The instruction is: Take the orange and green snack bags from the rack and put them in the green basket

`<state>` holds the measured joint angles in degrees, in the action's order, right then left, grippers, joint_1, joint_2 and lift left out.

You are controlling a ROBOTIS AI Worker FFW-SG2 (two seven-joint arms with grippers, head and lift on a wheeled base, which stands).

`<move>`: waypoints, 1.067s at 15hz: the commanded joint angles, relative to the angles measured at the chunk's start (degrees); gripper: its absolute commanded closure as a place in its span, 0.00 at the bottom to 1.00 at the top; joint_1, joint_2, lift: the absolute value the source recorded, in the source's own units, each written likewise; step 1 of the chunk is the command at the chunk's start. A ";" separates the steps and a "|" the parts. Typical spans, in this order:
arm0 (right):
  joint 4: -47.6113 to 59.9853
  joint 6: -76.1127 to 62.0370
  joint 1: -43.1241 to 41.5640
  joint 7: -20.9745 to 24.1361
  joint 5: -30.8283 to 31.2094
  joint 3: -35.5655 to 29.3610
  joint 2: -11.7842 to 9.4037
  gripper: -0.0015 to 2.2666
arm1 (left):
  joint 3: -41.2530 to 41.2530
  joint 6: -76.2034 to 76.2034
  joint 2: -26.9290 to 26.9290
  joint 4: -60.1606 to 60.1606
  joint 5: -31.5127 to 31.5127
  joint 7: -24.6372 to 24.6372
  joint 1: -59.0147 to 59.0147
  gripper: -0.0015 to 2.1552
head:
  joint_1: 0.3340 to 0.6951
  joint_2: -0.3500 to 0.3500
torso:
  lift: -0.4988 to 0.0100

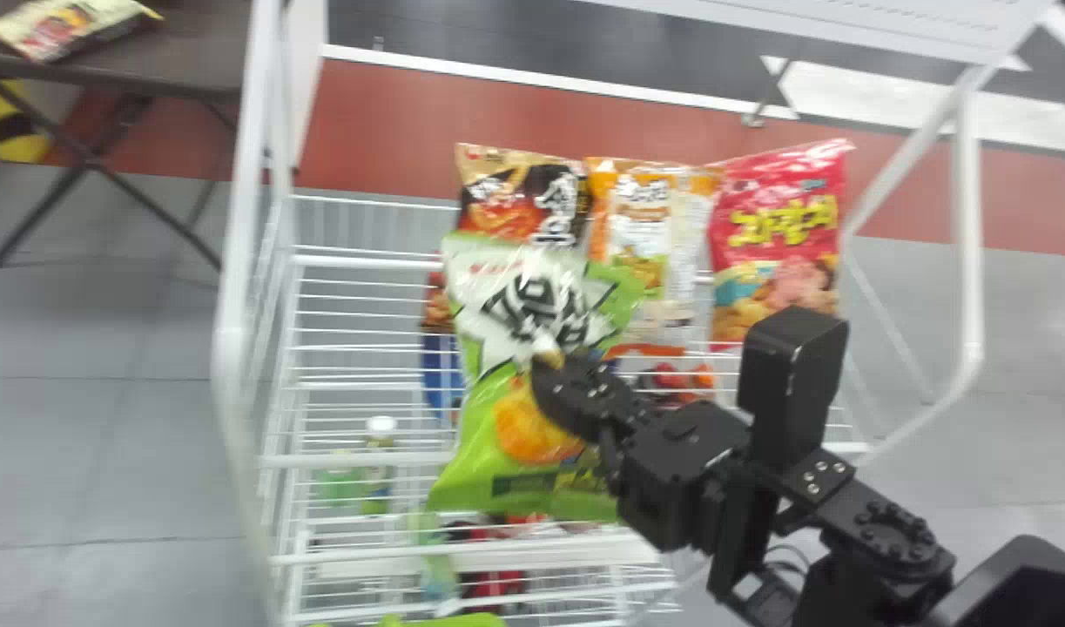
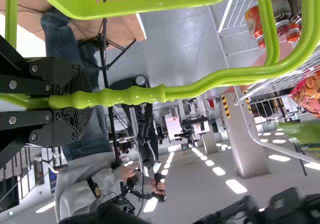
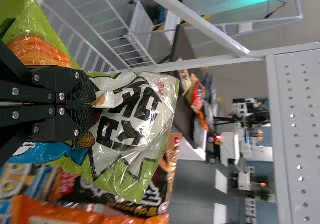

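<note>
Head view: the right gripper [image 1: 549, 355], reaching in from the near right, is clenched on a fold in the front of the green snack bag [image 1: 519, 483], whose pinched material pokes out between the fingertips. The bag spreads out around that pinch, upright, its pale printed part toward the far side and its bright green part toward the near side, with the black arm covering some of its right edge. In the right wrist view the two fingers press together on the wrapper, and the printed front lies right at their tips. Just beyond the green bag's far end stands a dark and tan bag [image 1: 519, 196], partly overlapped by it. The orange snack bag [image 1: 645, 226] stands next to that one, to the right of the green bag's far part and apart from the gripper, between the dark and tan bag and a red bag [image 1: 780, 235] farther right. All of these are at the white wire rack [image 1: 232, 348], where small bottles [image 1: 380, 470] sit on a lower shelf to the left. At the near edge a piece of the green basket [image 1: 462, 620] shows; in the left wrist view the left gripper [image 2: 86, 100] is closed around its handle [image 2: 200, 87]. Far to the left, another snack bag [image 1: 66, 26] lies on a dark table [image 1: 192, 52].
</note>
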<state>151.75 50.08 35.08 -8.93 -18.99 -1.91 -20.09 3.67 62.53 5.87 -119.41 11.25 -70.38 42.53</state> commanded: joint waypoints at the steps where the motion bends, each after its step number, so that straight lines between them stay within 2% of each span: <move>1: 5.23 10.52 5.00 -2.24 -2.72 -6.53 -0.13 0.97 | -0.07 0.19 -0.33 0.05 0.09 0.42 -0.08 1.00 | 1.00 0.00 | 0.98; 2: 6.02 14.92 6.49 -5.49 -2.98 -8.47 1.28 0.97 | -0.24 0.19 -0.51 0.05 0.44 0.51 -0.08 1.00 | 1.00 0.00 | 0.98; 4: 6.10 22.65 8.16 -13.93 -2.98 -11.37 6.90 0.97 | -0.24 0.19 -0.86 0.05 0.53 0.95 0.01 1.00 | 1.00 0.00 | 0.98; 5: 5.84 26.69 8.60 -16.56 -3.51 -12.24 8.66 0.97 | -0.24 0.19 -0.86 0.05 0.62 0.95 0.01 1.00 | 1.00 0.00 | 0.98; 11: -2.77 25.99 10.45 -19.73 -2.28 -12.16 8.48 0.97 | -0.94 0.01 -1.12 -0.12 1.23 0.77 0.01 1.00 | 1.00 0.00 | 0.98; 13: -6.73 22.83 10.45 -20.78 -1.49 -9.96 8.40 0.97 | -1.12 0.19 -1.12 -0.12 1.32 0.86 -0.08 1.00 | 1.00 0.00 | 0.98; 16: -12.09 17.38 9.75 -20.69 1.50 -2.93 8.22 0.97 | -1.03 0.01 -1.21 -0.12 1.32 0.86 -0.17 1.00 | 1.00 0.00 | 0.98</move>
<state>142.08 69.55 45.40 -29.69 -18.73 -8.17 -11.82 2.57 62.65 4.73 -119.56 12.57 -69.52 42.39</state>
